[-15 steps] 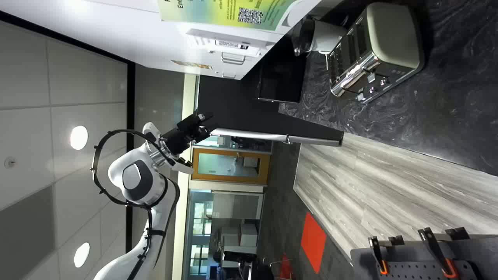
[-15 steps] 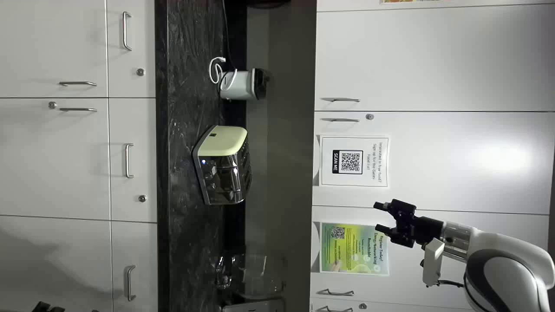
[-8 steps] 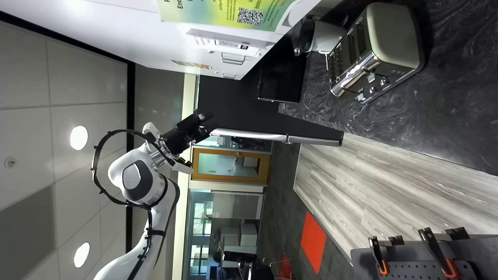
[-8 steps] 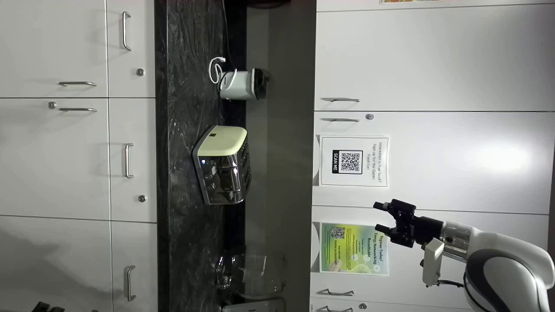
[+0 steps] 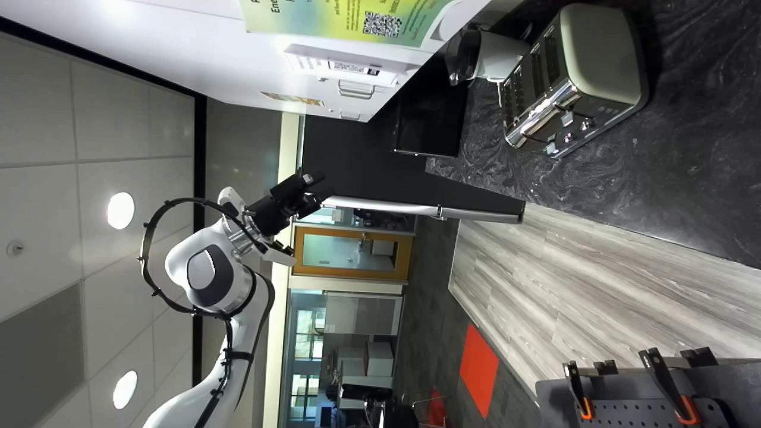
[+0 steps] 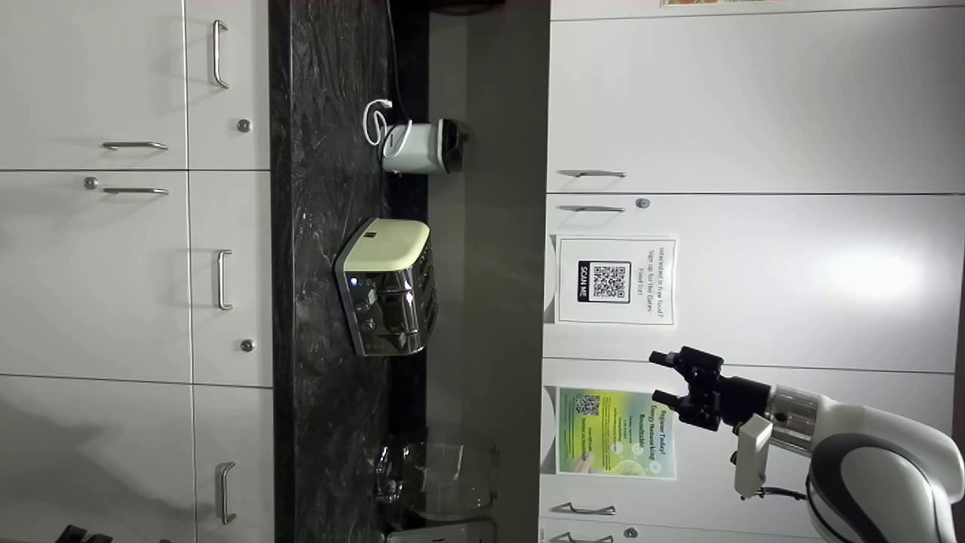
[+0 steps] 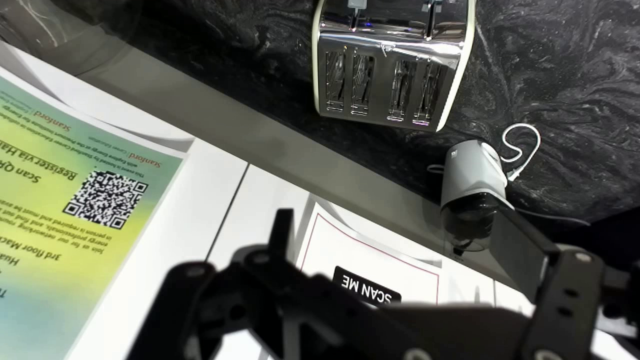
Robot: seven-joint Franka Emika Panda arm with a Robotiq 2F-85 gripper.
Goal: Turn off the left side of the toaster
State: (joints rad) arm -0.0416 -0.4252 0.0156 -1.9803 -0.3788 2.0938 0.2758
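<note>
We see the toaster far below our fingers, spread wide and holding nothing. It's a shiny, round-edged metal box on a swirly black tabletop.

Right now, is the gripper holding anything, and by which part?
Nothing is held: the gripper is open, with nothing between its fingers in the wrist view. The toaster stands apart on the counter.
</note>
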